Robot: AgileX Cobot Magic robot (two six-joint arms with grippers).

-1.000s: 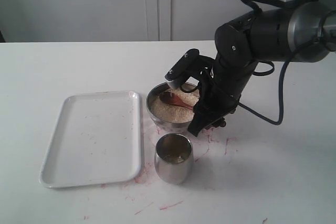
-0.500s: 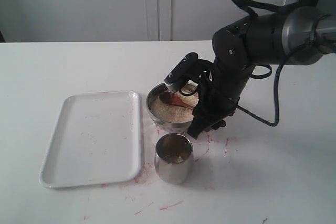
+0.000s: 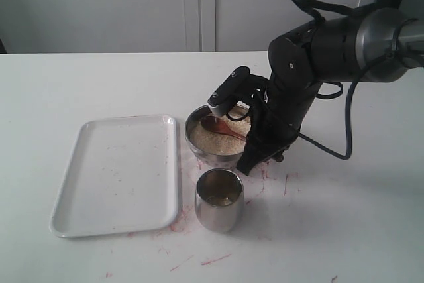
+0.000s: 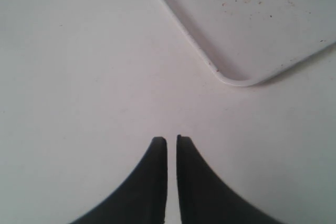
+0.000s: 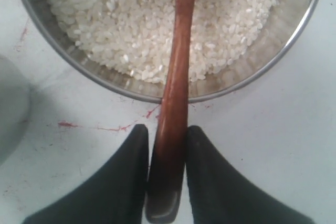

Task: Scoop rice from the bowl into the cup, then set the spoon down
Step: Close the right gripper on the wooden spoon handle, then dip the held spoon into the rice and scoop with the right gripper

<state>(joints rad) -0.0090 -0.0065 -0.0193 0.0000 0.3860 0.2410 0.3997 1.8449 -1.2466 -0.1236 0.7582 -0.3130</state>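
The steel bowl (image 3: 193, 126) holds rice (image 3: 211, 141), and the brown wooden spoon (image 3: 218, 126) lies in it with its head on the grains. In the right wrist view the spoon's handle (image 5: 176, 77) runs over the bowl's rim (image 5: 294, 40) and across the rice (image 5: 115, 19). My right gripper (image 5: 167, 132) is closing on the handle's end, with a finger on each side. In the exterior view that gripper (image 3: 253, 156) sits low at the bowl's right side. The steel cup (image 3: 219, 200) stands just in front of the bowl. My left gripper (image 4: 171, 140) is shut and holds nothing.
A white tray (image 3: 116, 173) lies on the table left of the bowl and cup; its corner (image 4: 231, 72) shows in the left wrist view. Red marks streak the white tabletop (image 3: 218, 256) around the cup. The right arm's cable (image 3: 348, 130) loops to the right.
My right gripper's fingers are closing on the spoon's handle. The right arm came down slightly a second ago, then held still. Bowl, cup and tray have not moved.
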